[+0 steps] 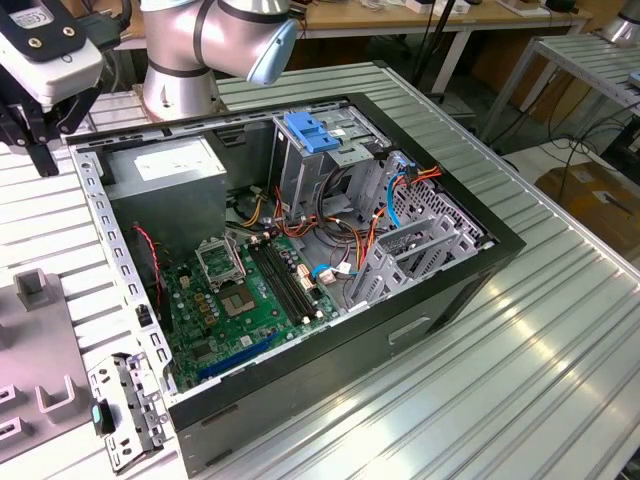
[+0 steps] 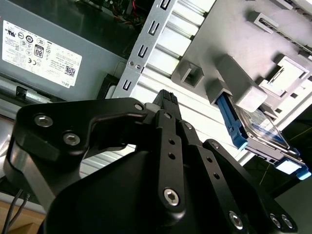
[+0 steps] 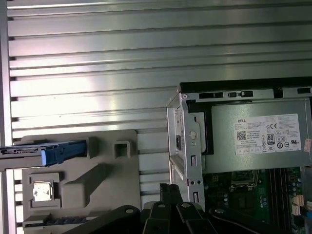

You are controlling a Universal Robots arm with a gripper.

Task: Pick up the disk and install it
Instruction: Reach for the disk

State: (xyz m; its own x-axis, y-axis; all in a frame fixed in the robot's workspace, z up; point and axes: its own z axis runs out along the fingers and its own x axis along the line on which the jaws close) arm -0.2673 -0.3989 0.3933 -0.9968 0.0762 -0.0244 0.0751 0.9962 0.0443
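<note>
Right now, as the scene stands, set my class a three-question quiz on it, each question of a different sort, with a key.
1. True or false: the end effector is gripping the disk.
2. Where is the disk? A) on the motherboard B) standing in the grey fixture beside the computer case C) on top of the power supply
3. Fill in: the blue latch sits atop the metal ____.
Key: 1 false; 2 B; 3 cage.

Silver disk [image 2: 259, 128] in blue carrier, standing on edge, slotted in grey fixture [image 2: 243, 44]
</note>
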